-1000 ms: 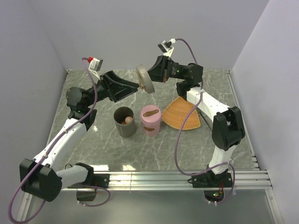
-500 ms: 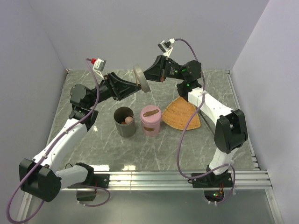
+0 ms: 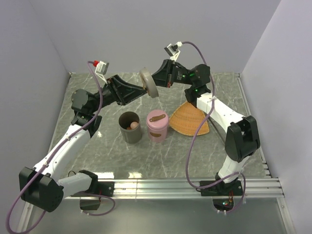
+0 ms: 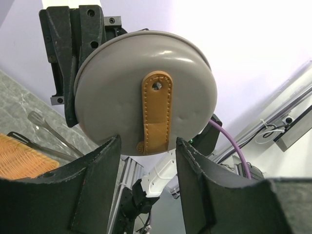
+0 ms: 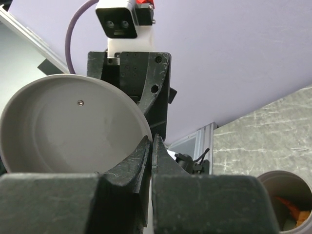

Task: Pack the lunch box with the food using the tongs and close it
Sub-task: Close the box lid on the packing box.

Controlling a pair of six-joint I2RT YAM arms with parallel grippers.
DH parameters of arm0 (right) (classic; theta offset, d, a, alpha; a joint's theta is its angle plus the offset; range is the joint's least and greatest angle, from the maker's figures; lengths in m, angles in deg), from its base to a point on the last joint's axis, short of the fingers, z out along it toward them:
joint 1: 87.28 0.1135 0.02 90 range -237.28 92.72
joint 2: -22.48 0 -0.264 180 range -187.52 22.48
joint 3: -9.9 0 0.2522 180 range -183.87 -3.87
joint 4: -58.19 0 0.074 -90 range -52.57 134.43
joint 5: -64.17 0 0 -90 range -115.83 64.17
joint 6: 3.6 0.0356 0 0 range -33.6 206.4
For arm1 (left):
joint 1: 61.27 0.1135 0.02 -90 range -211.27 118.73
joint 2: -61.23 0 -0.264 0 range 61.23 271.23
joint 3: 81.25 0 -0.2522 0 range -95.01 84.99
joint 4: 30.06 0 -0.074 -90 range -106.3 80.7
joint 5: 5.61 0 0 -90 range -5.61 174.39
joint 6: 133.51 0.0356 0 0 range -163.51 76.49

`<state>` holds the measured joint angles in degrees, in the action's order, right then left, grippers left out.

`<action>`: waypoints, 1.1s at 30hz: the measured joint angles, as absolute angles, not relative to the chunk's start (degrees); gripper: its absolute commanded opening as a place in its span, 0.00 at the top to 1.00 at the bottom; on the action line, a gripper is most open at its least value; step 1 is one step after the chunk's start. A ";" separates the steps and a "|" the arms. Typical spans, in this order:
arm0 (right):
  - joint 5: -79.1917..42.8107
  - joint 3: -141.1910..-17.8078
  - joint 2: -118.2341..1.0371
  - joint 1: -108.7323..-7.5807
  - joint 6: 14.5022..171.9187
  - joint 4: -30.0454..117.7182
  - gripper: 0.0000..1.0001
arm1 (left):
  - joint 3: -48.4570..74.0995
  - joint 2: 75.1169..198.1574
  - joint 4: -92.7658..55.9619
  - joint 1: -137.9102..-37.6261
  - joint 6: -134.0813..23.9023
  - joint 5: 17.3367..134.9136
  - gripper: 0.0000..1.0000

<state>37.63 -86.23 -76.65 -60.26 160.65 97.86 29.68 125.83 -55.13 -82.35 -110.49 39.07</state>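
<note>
A grey round lid [image 3: 148, 82] with a tan leather tab [image 4: 156, 109] hangs in the air at the back. My right gripper [image 3: 157, 80] is shut on its rim [image 5: 146, 134], looking at its hollow inside. My left gripper [image 4: 148, 144] faces the lid's top. Its jaws stand apart on either side of the tab's lower end, and no contact shows. Below stands the open grey lunch box [image 3: 130, 127] with food [image 3: 131, 126] in it, orange pieces [image 5: 292, 210] showing. The tongs [image 4: 51, 134] lie by the woven tray in the left wrist view.
A pink cylinder [image 3: 157, 126] with its own tabbed lid stands right of the grey one. An orange fan-shaped woven tray [image 3: 191, 118] lies further right, partly under my right arm. Purple walls close in the back and sides; a metal rail [image 3: 185, 185] runs along the front.
My left gripper has narrowed its jaws and shifted slightly by the lid. The right gripper and lid have moved a little to the left.
</note>
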 measured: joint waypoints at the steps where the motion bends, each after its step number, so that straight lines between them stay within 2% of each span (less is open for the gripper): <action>1: 37.61 -86.10 -76.65 -60.26 160.61 97.86 1.00 | 29.68 125.81 -55.11 -82.35 -110.53 39.09 0.44; 14: 35.86 -85.88 -74.20 -60.26 149.22 85.40 1.00 | 29.00 125.79 -49.42 -82.28 -108.11 40.49 0.48; 19: 35.18 -86.23 -74.09 -60.26 144.98 80.22 1.00 | 28.98 125.76 -46.19 -82.09 -106.25 41.43 0.55; 21: 35.03 -86.45 -74.07 -60.26 143.58 78.52 1.00 | 28.98 125.79 -45.42 -82.09 -106.05 41.65 0.65; 22: 34.83 -86.47 -74.07 -60.26 143.02 77.88 1.00 | 28.98 125.79 -45.51 -82.07 -105.99 41.62 0.73; 25: 34.59 -86.52 -74.07 -60.26 141.99 76.20 1.00 | 28.98 125.76 -45.51 -82.04 -105.73 41.54 0.83; 27: 34.61 -86.80 -74.07 -60.26 141.53 75.61 1.00 | 28.98 125.76 -45.23 -81.96 -105.77 41.56 0.95; 30: 34.77 -87.26 -74.07 -60.26 140.74 74.76 0.85 | 28.98 125.72 -45.07 -81.87 -105.40 41.62 1.00; 31: 34.77 -87.33 -74.07 -60.26 140.66 74.34 0.74 | 28.98 125.68 -44.77 -81.83 -105.09 41.69 1.00; 33: 34.77 -87.48 -74.07 -59.89 140.04 73.18 0.68 | 28.98 125.63 -43.87 -81.93 -104.22 41.84 1.00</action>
<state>34.77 -87.48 -74.07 -59.89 140.04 73.18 28.98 125.63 -43.87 -81.93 -104.22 41.84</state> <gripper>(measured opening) 0.263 0.044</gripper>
